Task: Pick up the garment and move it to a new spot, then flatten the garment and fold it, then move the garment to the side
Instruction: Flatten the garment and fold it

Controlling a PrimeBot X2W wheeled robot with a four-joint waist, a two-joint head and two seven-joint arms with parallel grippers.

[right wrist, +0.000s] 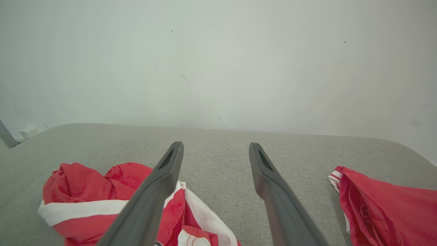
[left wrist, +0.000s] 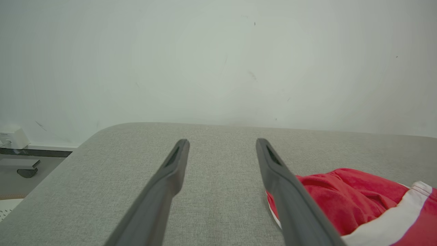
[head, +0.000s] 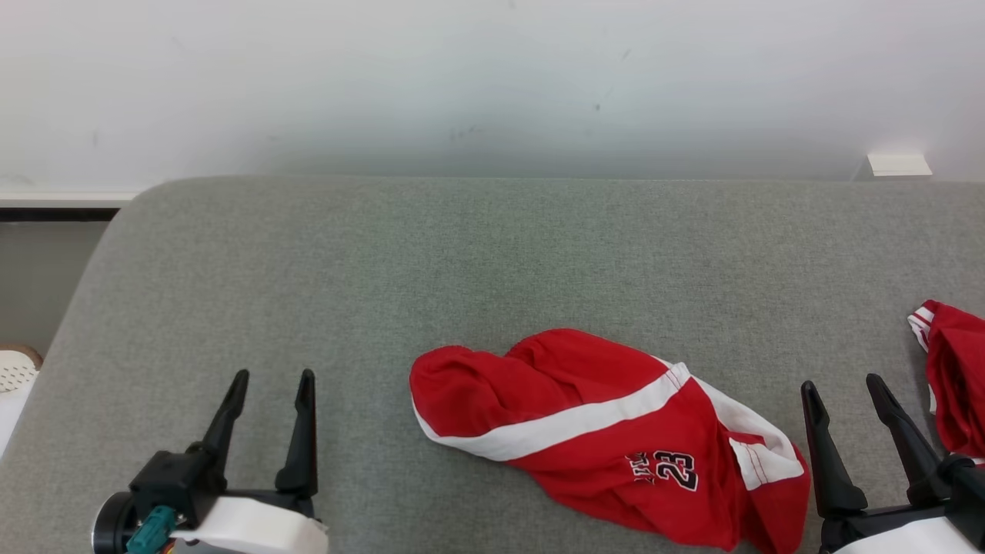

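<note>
1. The garment (head: 608,438) (red shorts w/ a white stripe and a "23" print) lies crumpled on the grey cushion (head: 462,261), lower centre-right of the head view.
2. Left gripper (head: 275,375) is at lower left, right gripper (head: 840,381) at lower right. Both have jaws spread wide w/ nothing between the fingers.
3. The garment's long axis runs from upper left to lower right of the frame. Its lower-right end sits just beside the right gripper's inner finger, while bare cushion separates its bunched upper-left end from the left gripper.
4. Right arm is nearer, but the pick prob. starts with the left arm, reaching toward frame right.
5. A 2nd red garment (head: 954,377) lies at the right edge, apart from the first, so grabbing the wrong one is a risk.
</note>
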